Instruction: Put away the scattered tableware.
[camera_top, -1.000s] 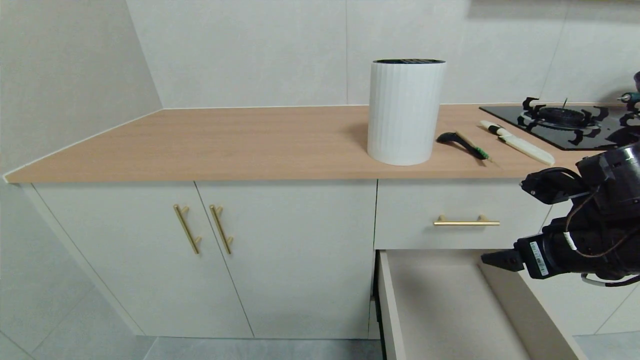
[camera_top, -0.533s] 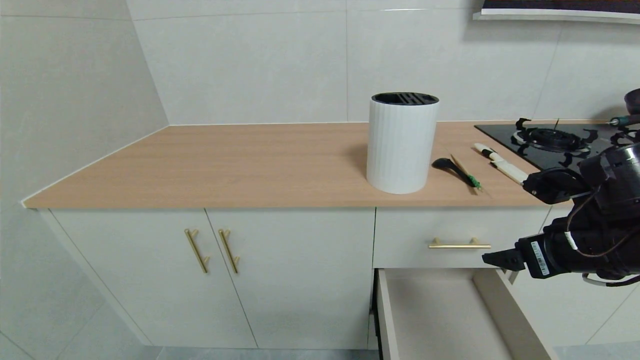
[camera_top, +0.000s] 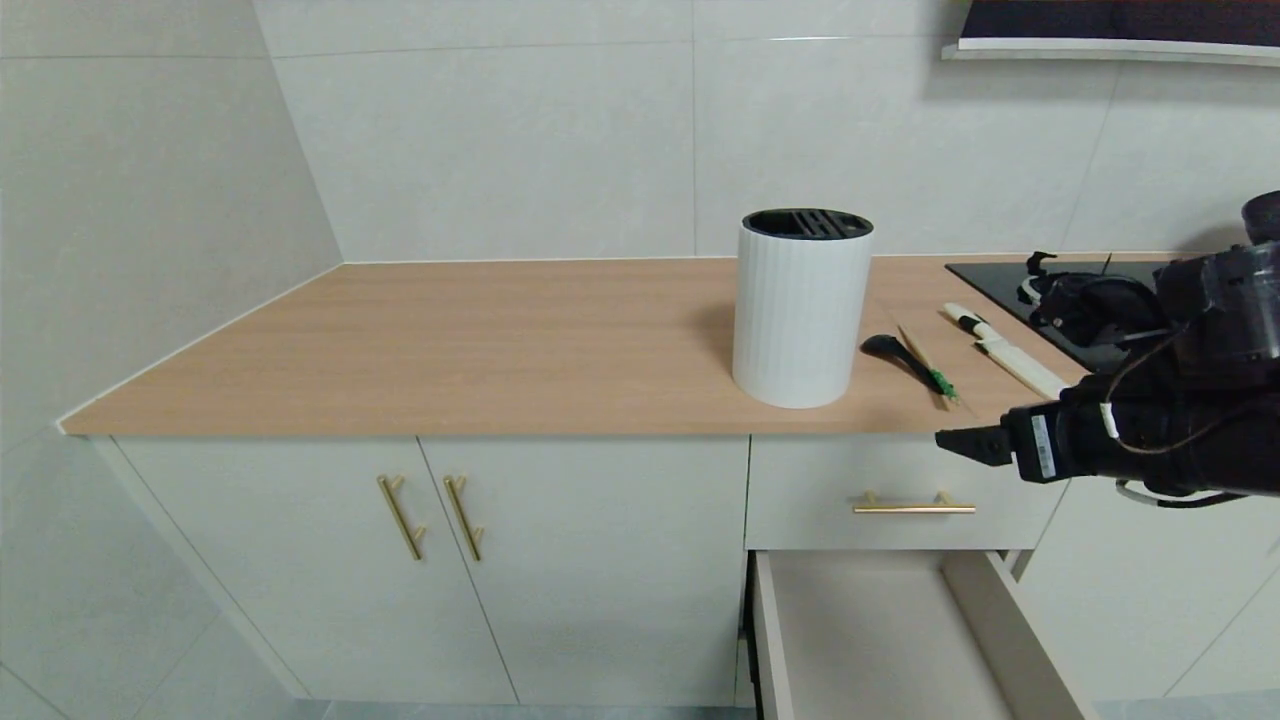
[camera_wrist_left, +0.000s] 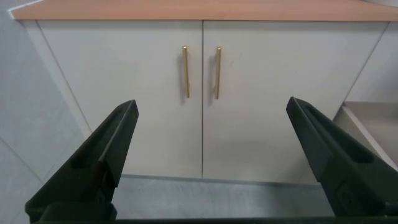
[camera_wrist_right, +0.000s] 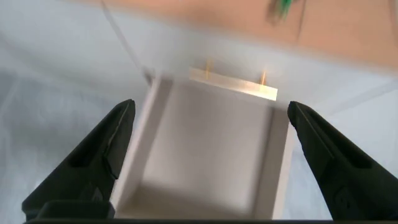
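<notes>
A black spoon (camera_top: 893, 351), chopsticks with green ends (camera_top: 928, 367) and a white-bladed knife (camera_top: 1003, 351) lie on the wooden counter (camera_top: 500, 350), to the right of a white ribbed utensil holder (camera_top: 799, 305). My right gripper (camera_top: 962, 445) hovers in front of the counter's edge, above the open lower drawer (camera_top: 868, 640), and its fingers are open and hold nothing. In the right wrist view the right gripper (camera_wrist_right: 208, 162) looks down into the drawer (camera_wrist_right: 211, 155). My left gripper (camera_wrist_left: 211, 168) is open and faces the cabinet doors (camera_wrist_left: 202, 99).
A shut upper drawer with a gold handle (camera_top: 913, 505) sits right under the counter, above the open one. A black gas hob (camera_top: 1040, 295) lies at the counter's right end. Two cabinet doors with gold handles (camera_top: 430, 515) are on the left.
The head camera has risen, so the whole scene sits lower in the picture. My right gripper has lifted from drawer level to the height of the counter's edge.
</notes>
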